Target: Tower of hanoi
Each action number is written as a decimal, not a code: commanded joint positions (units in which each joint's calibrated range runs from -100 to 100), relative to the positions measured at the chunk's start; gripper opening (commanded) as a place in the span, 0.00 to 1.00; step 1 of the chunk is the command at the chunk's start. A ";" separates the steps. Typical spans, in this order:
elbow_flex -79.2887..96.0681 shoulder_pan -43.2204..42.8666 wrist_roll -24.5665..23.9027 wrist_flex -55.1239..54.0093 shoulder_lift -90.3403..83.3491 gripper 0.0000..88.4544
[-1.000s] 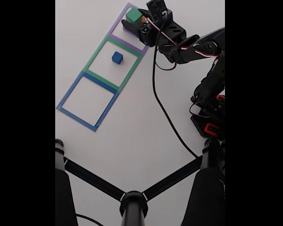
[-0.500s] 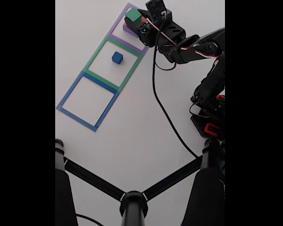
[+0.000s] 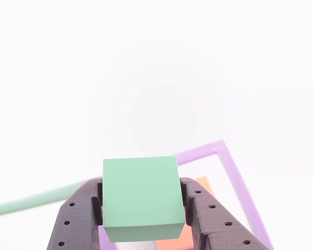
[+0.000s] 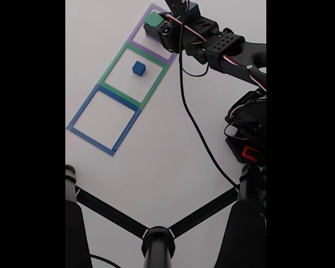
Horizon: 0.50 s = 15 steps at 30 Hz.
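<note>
- Gripper (image 3: 141, 221) closed on the green cube (image 3: 141, 195); cube sits between both black fingers (image 3: 78, 221), lower centre of the other view.
- Fixed view: green cube (image 4: 153, 20) at top, over purple outline (image 4: 135, 34).
- Blue cube (image 4: 138, 68) inside green outline (image 4: 114, 60), apart from the gripper.

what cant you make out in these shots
- Purple block: not made out; in the fixed view the gripper and green cube cover that spot.
- Orange block: mostly hidden under the cube in the other view.
- Background there: washed out white.
</note>
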 commanded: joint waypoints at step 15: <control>-66.11 -6.41 0.00 80.91 -8.91 0.08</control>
